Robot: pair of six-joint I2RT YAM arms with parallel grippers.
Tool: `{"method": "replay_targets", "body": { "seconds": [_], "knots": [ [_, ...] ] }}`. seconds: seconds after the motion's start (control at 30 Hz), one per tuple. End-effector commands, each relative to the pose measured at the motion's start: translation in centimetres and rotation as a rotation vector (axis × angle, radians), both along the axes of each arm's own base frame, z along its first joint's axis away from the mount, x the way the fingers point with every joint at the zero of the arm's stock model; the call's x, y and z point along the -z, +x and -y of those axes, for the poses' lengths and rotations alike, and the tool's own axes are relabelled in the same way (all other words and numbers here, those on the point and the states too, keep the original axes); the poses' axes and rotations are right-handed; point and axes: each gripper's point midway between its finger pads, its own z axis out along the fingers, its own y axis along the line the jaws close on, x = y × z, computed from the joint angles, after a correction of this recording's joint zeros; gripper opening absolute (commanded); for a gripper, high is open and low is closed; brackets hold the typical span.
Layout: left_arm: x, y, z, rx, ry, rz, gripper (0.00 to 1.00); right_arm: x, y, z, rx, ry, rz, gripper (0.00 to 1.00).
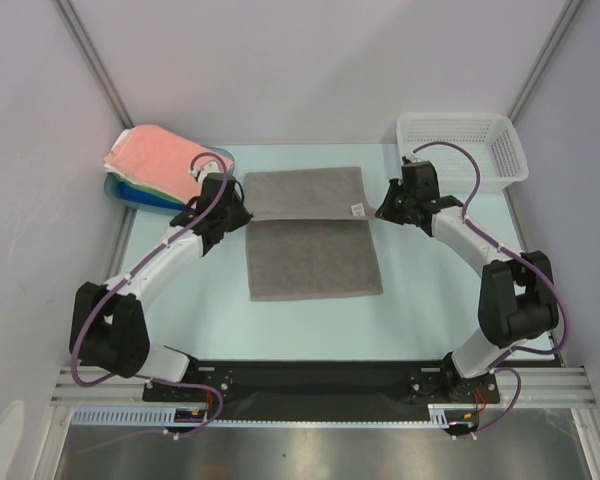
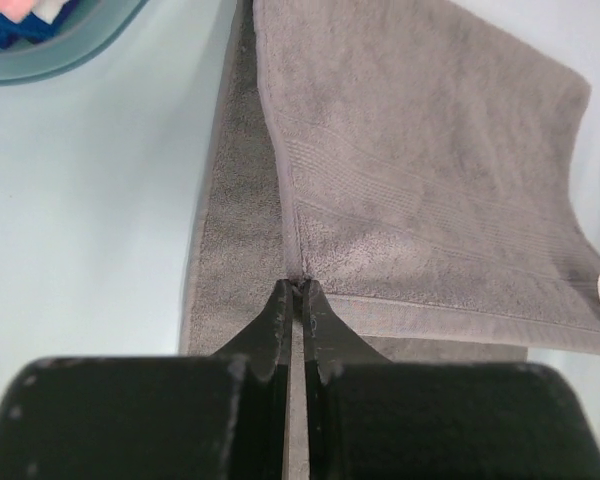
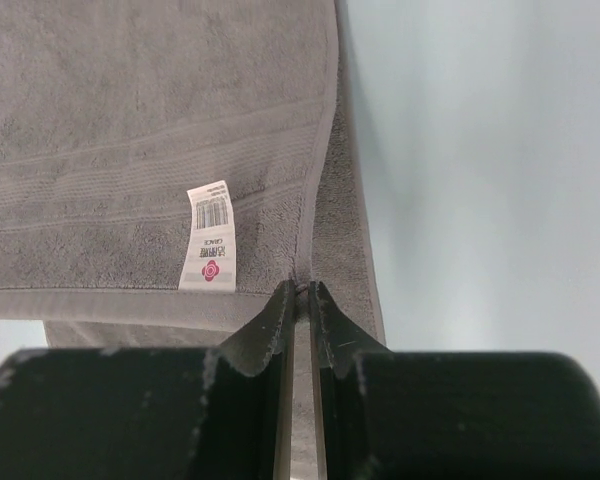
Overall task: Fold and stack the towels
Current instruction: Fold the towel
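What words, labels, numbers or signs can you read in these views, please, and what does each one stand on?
White tag sewn on the grey towel: a barcode, a pink round logo and lines of small print, all too small and blurred to read.
Nothing else in any view carries text.

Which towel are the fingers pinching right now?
The grey towel, half folded mid-table: left fingers and right fingers each pinch a corner of its upper layer. The pink towel lies stacked on the blue tray, untouched.
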Motion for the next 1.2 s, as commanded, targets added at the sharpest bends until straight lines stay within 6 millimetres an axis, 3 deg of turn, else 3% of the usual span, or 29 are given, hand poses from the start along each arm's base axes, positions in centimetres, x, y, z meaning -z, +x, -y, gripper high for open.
{"method": "replay_targets", "body": {
  "seconds": [0.0,0.17,0.47,0.8,1.17],
  "knots": [
    [-1.8,-0.7,-2.0,-0.040,0.048,0.045,0.00,-2.1,-0.2,0.3,0.005,-0.038,0.055,0.00],
    [-1.6,-1.7,-2.3,-0.039,0.045,0.049,0.00,-1.8,-1.1,0.0,-0.001,-0.055,0.047,0.00],
    [1.5,-4.1,-2.3,-0.007,0.029,0.001,0.00,-1.1,-2.7,0.3,-0.005,-0.069,0.025,0.00],
    [3.8,-5.2,-1.8,0.026,0.012,-0.035,0.00,0.5,-3.4,1.3,0.020,-0.109,-0.001,0.00],
    [2.8,-5.6,-1.6,0.062,0.020,-0.024,0.00,-1.8,-3.3,1.6,0.035,-0.108,0.037,0.00]
  ]
}}
